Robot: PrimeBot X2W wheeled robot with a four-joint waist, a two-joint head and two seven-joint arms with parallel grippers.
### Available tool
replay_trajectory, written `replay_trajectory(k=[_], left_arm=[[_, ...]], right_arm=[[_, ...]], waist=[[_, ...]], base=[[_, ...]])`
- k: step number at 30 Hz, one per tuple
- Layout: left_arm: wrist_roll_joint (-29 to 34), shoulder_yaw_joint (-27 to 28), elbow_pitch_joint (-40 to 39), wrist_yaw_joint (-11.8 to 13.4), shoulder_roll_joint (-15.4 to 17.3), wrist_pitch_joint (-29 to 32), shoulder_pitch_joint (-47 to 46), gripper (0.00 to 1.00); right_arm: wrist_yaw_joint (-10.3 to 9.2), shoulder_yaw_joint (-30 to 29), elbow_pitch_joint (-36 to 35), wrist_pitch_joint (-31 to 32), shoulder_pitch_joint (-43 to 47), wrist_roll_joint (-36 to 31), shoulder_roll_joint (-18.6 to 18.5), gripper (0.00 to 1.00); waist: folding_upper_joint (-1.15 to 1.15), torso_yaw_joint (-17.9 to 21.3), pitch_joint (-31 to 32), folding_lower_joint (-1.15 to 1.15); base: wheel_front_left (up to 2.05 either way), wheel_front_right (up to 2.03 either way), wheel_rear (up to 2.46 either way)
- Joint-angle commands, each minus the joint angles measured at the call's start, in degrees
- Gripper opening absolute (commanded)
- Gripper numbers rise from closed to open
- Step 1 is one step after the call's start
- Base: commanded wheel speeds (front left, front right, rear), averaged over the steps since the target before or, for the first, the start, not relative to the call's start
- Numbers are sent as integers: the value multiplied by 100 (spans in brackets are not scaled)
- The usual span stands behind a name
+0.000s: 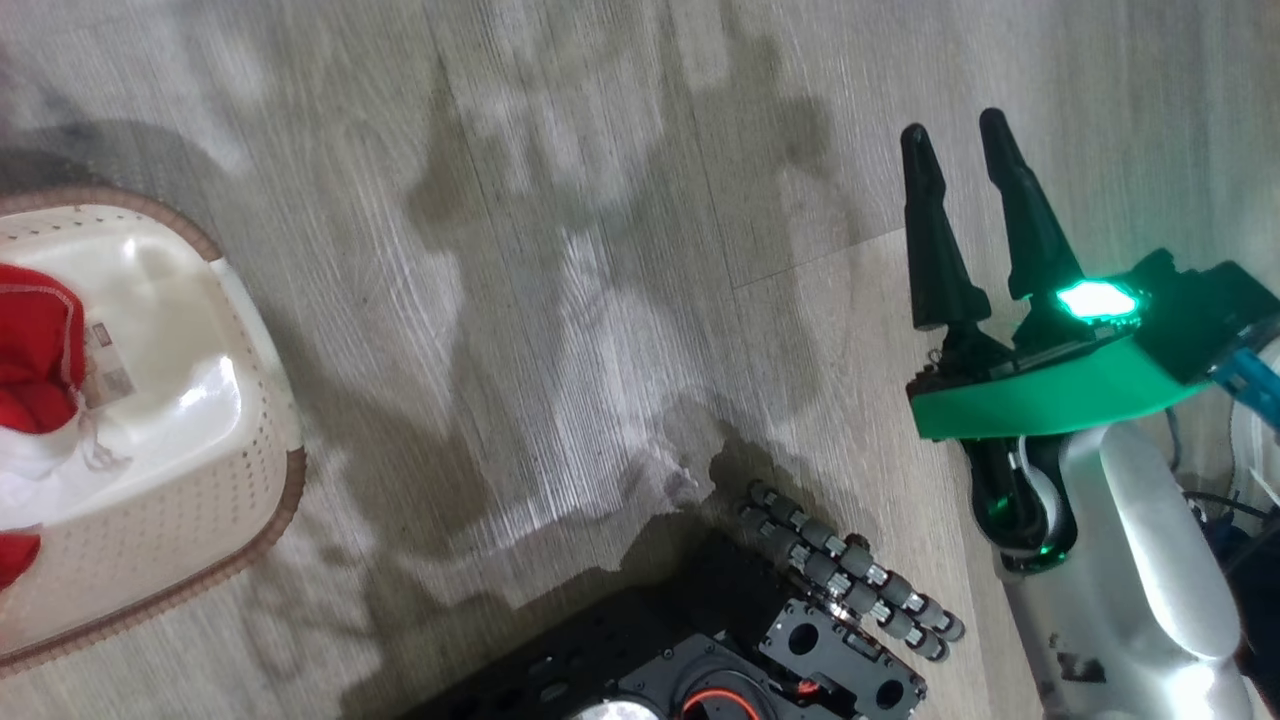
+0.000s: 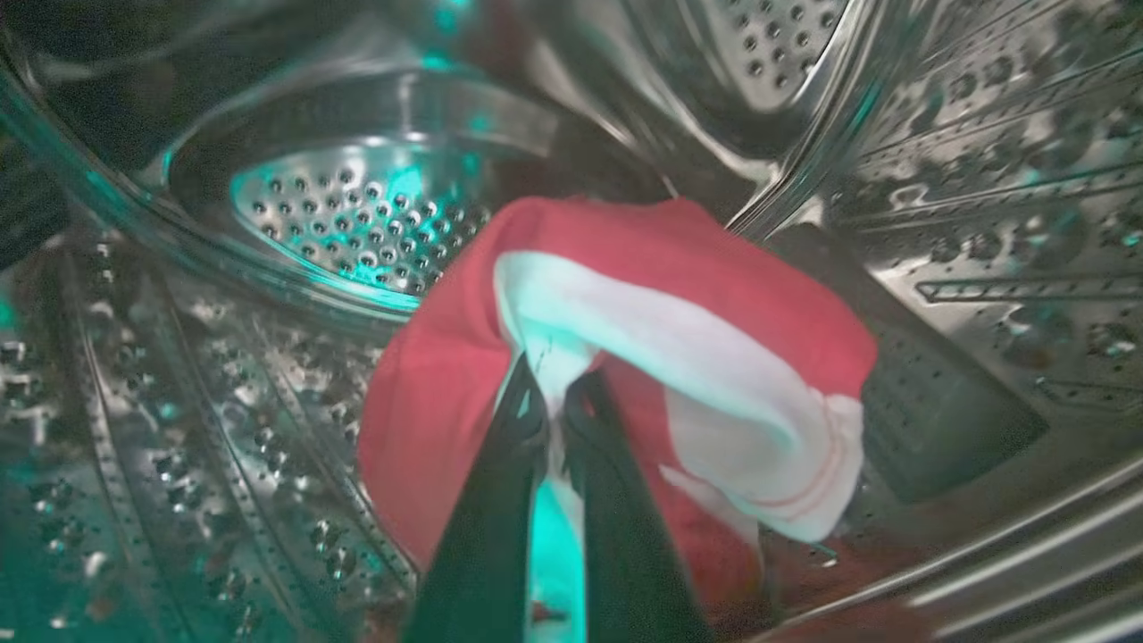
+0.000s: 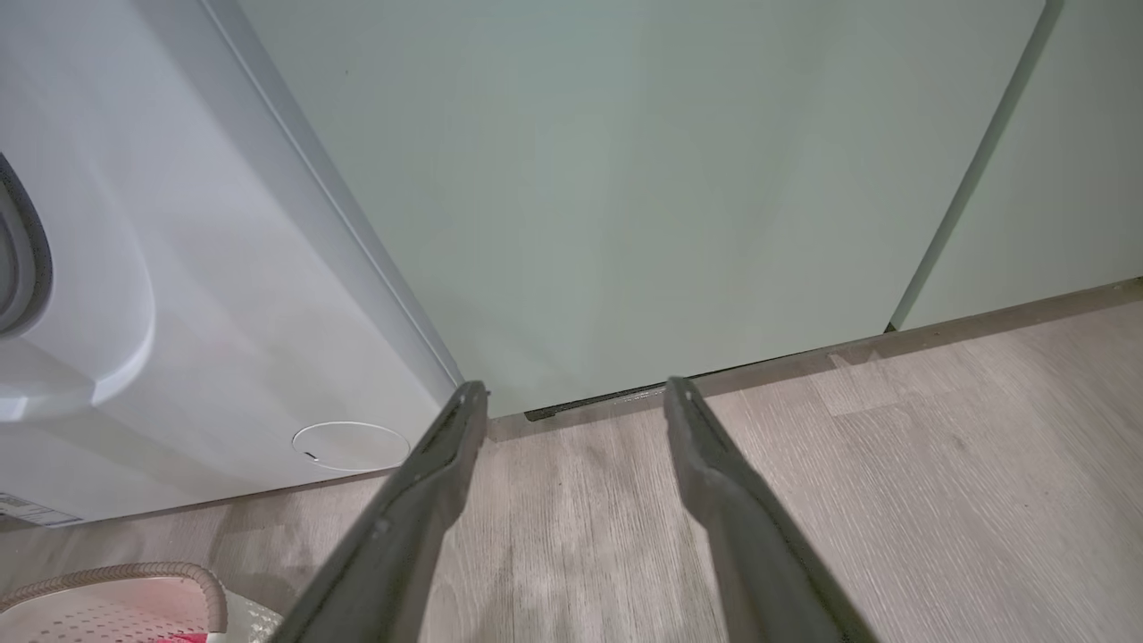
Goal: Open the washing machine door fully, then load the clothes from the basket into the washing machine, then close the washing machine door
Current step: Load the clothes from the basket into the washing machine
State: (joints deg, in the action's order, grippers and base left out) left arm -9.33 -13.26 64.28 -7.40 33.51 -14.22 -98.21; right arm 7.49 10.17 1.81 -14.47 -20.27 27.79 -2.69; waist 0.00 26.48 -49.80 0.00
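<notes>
The washing machine (image 3: 134, 295) took up the left of the right wrist view, its white front slanting, the round cap (image 3: 350, 445) low on it near the floor. Pale green cabinets (image 3: 670, 179) covered the upper middle and right. In the left wrist view the steel perforated drum (image 2: 982, 179) curved around on every side. Grey wood-grain floor (image 1: 600, 250) spread across the head view.

The basket (image 1: 200, 420) sat at the left edge of the head view, cream with a brown rim. Red and white clothes (image 1: 35, 350) lay inside it against the frame edge.

The right arm – pale forearm at the lower right, green wrist housing lit – stretched up the head view. The right gripper (image 1: 954, 127) pointed toward the upper edge, its fingers spread and empty over bare floor.

The left gripper (image 2: 558, 393) reached into the drum from the bottom centre of its view. Its fingers were clenched on a fold of a red-and-white garment (image 2: 714, 304), which draped over the fingertips at mid-frame.
</notes>
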Motion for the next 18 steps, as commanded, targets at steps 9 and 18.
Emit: replay_trajectory(k=[9, 18], left_arm=[[68, -122, -41, 44, 141, -74, -251, 100], [-284, 149, -595, 62, -171, -77, 1066, 100]], right_arm=[[0, 113, -84, -52, 46, 37, -19, 100], [0, -178, 141, -52, 51, -287, -19, 100]], waist=[[0, -33, 108, 0], [0, -426, 962, 0]], base=[[0, 0, 0], [0, 0, 0]])
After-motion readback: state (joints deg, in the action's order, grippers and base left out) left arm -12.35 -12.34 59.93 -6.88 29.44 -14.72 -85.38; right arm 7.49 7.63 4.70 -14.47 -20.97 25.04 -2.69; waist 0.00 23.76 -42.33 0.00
